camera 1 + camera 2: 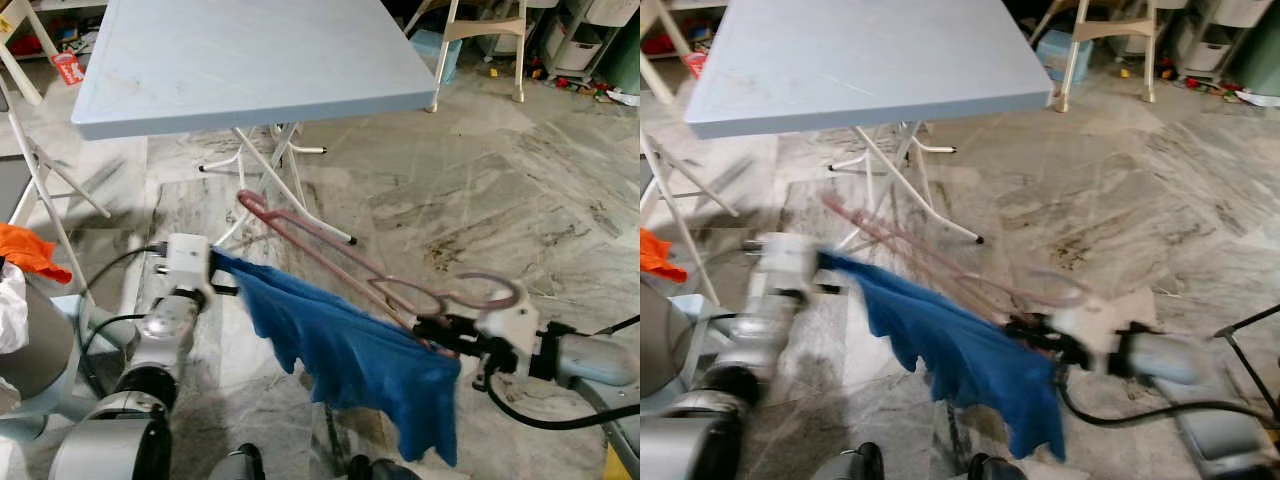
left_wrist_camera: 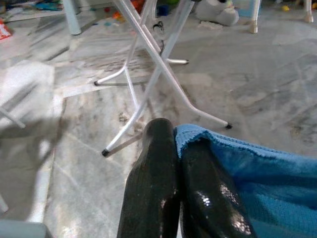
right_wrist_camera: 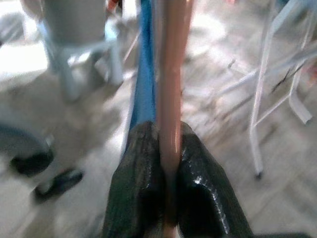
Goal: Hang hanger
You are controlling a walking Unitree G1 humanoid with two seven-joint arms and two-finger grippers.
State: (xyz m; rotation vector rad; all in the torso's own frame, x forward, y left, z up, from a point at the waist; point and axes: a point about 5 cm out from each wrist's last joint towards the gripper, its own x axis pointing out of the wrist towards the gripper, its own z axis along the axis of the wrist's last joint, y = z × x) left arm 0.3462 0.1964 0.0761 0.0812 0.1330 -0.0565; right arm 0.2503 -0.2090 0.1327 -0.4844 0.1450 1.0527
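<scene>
At left, above the marble floor point(image 1: 470, 190): left end effector point(image 1: 232, 272) pinched shut on one corner of the blue cloth point(image 1: 340, 350). Centre, below the bench point(image 1: 250, 60): cloth stretched between left end effector and pink hanger point(image 1: 330, 255), held mid-air. At right: right end effector point(image 1: 430, 335) clamped on hanger near hook.

My two black glossy fingers point(image 3: 143, 188) on the right close on a dusty-pink plastic hanger point(image 1: 330, 255). My left black fingers point(image 2: 153, 178) pinch a deep blue knitted cloth point(image 1: 350, 350). My arms are silver with white blocks at the wrists. Ahead stands a pale blue-grey folding table point(image 1: 250, 60) on white metal legs. The floor point(image 1: 480, 180) is grey-beige marble, veined brown. An orange cloth point(image 1: 30, 250) glows at my left.
</scene>
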